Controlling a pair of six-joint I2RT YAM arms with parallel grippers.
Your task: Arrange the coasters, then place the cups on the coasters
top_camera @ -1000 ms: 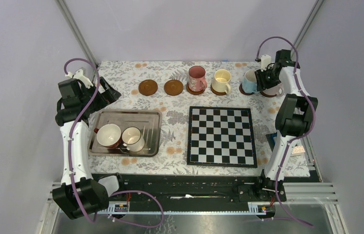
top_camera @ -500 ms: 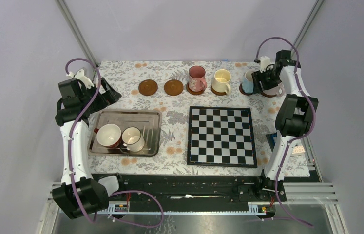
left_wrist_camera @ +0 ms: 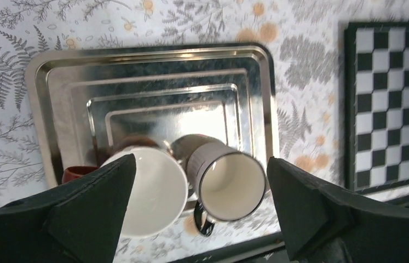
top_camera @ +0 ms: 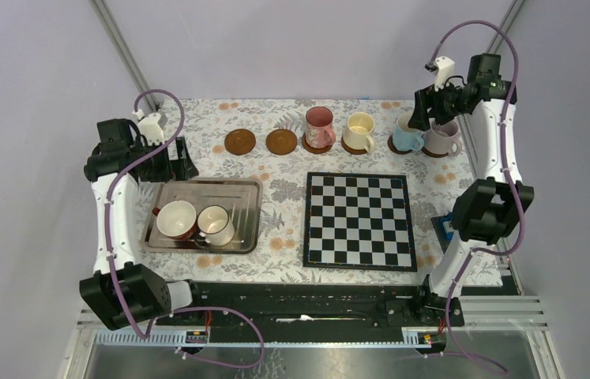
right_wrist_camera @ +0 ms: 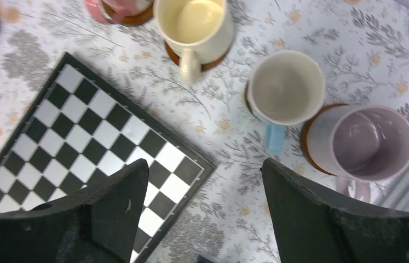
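Two dark-brown coasters (top_camera: 240,141) (top_camera: 281,141) lie bare at the back of the table. To their right, each on a coaster, stand the pink cup (top_camera: 320,126), cream cup (top_camera: 359,130), light blue cup (top_camera: 408,136) and lilac cup (top_camera: 441,138). My right gripper (top_camera: 420,118) hangs open above the blue cup (right_wrist_camera: 285,87), holding nothing. The dark-red cup (top_camera: 175,219) and white cup (top_camera: 216,225) stand in the metal tray (top_camera: 204,183). My left gripper (top_camera: 174,166) is open over the tray's far edge, looking down on both cups (left_wrist_camera: 147,189) (left_wrist_camera: 229,183).
A black-and-white chessboard (top_camera: 358,221) lies right of the tray and in front of the cup row. The lilac cup (right_wrist_camera: 366,142) sits close to the right frame rail. A flowered cloth covers the table (top_camera: 276,189).
My right gripper has opened, let go of the blue cup on its coaster and risen. My left arm has barely moved, its gripper turning a little over the tray's far edge.
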